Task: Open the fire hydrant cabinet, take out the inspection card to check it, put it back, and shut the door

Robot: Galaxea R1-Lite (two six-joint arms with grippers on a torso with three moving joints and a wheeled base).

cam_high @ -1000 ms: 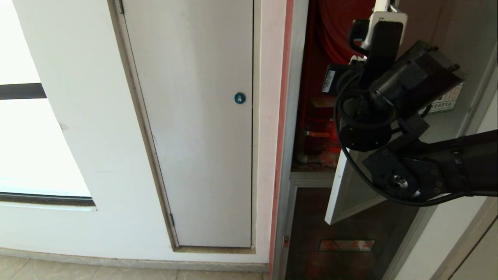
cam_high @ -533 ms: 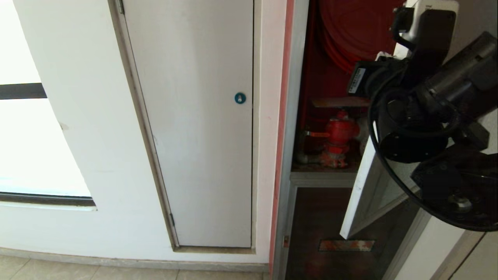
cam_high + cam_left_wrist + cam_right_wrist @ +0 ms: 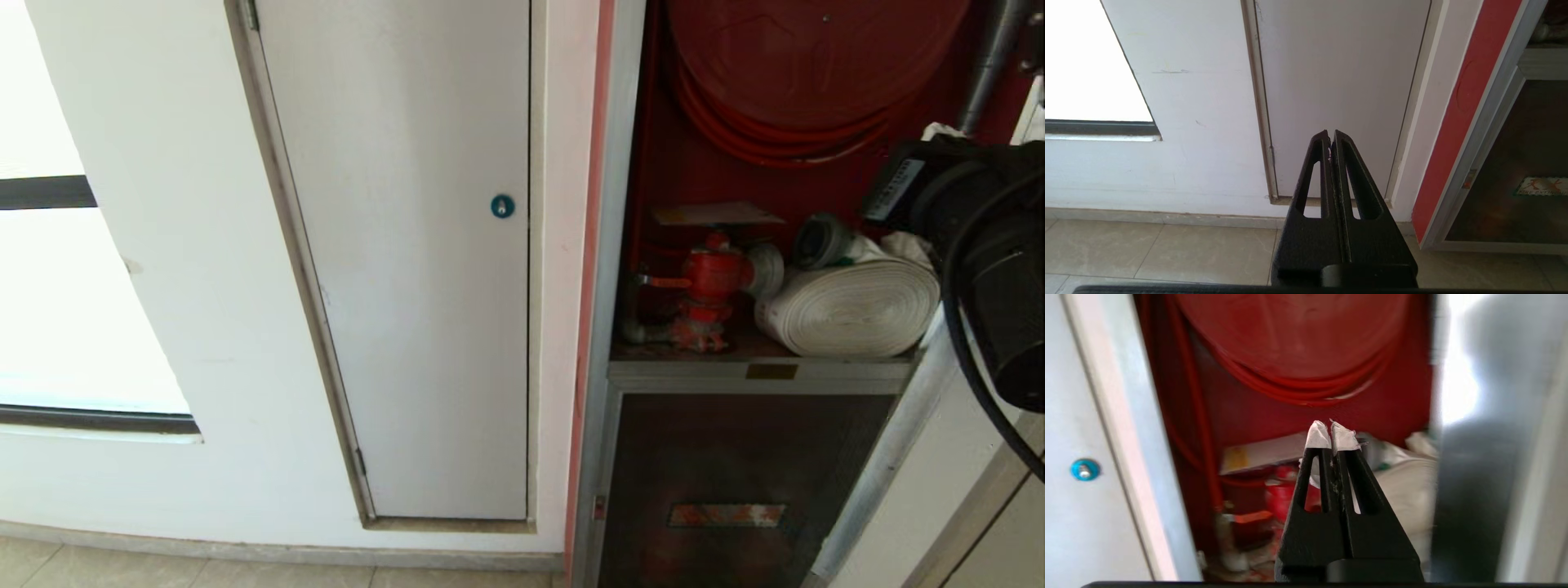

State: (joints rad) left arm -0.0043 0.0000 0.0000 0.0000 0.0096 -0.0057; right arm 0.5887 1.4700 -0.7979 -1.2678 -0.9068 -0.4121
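Observation:
The fire hydrant cabinet (image 3: pixel 622 204) stands open, showing its red inside, the red hose reel (image 3: pixel 808 73), the red valve (image 3: pixel 712 278) and the white rolled hose (image 3: pixel 853 310). The inspection card (image 3: pixel 718 214) lies flat on top of the valve, its yellowish end showing in the right wrist view (image 3: pixel 1257 454). The door (image 3: pixel 1474 490) is swung wide to the right as a grey panel. My right arm (image 3: pixel 992 261) is at the right edge; its gripper (image 3: pixel 1331 435) is shut and empty, in front of the opening, apart from the card. My left gripper (image 3: pixel 1330 136) is shut, parked low.
A plain white panel door (image 3: pixel 408 286) with a blue round lock (image 3: pixel 503 206) is left of the cabinet. A bright window (image 3: pixel 49 286) lies further left. Below the shelf is a dark lower cabinet panel (image 3: pixel 735 465). Tiled floor (image 3: pixel 1147 253) runs along the wall.
My right arm has swung to the right and out of most of the head view, and the door has opened wide with it, uncovering the valve, card and hose. The left arm has not moved.

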